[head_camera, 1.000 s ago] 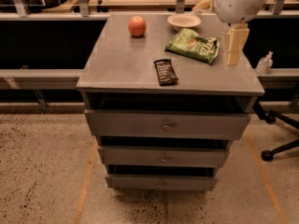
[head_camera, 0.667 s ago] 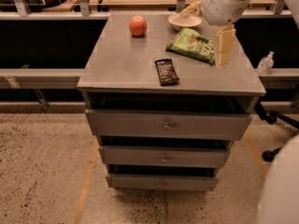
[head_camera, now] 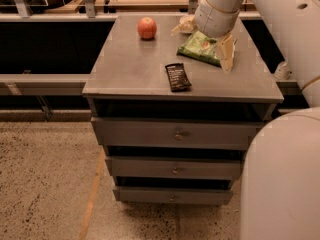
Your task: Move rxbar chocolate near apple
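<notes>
1. One apple (head_camera: 147,27) sits furthest left of the things on the grey cabinet top (head_camera: 125,74), toward the back edge. It is round, red-orange and upright, with nothing touching it.
2. Going right and toward the front edge, the chocolate bar (head_camera: 177,77) lies flat in its dark wrapper near the middle of the top. Its long side runs roughly front to back, and pale lettering faces up. It is well apart from the apple and nothing is holding it.
3. Further right and further back lies a crinkly green chip bag (head_camera: 200,47), near the bar but apart from it.
4. Behind the bag a pale bowl (head_camera: 184,25) shows at the back of the top, partly hidden by my arm (head_camera: 220,9).
5. My arm comes in from the upper right, and my gripper (head_camera: 226,54) hangs pointing down over the right end of the chip bag. It is spread open, but I cannot tell whether it touches the bag.
6. The chocolate bar lies to the left of my gripper and nearer the front edge, clearly apart from it. My gripper holds nothing that I can see.
7. Below the top, three drawers (head_camera: 175,134) are stacked down the cabinet's front, above a speckled floor (head_camera: 45,184).
</notes>
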Robot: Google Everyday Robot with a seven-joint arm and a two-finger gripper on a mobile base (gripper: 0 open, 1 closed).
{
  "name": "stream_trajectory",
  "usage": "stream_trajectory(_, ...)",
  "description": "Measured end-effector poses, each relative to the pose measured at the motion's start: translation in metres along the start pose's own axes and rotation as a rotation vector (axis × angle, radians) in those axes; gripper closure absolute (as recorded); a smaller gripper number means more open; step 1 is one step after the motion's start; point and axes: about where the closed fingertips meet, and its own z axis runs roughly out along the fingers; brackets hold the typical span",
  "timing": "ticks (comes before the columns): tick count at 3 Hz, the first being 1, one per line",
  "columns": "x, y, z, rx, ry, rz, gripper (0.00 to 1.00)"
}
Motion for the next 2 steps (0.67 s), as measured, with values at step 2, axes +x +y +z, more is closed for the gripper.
stream_trajectory(2, 0.005, -0.01, 0.035, -0.082, 0.021, -0.45, 0.0)
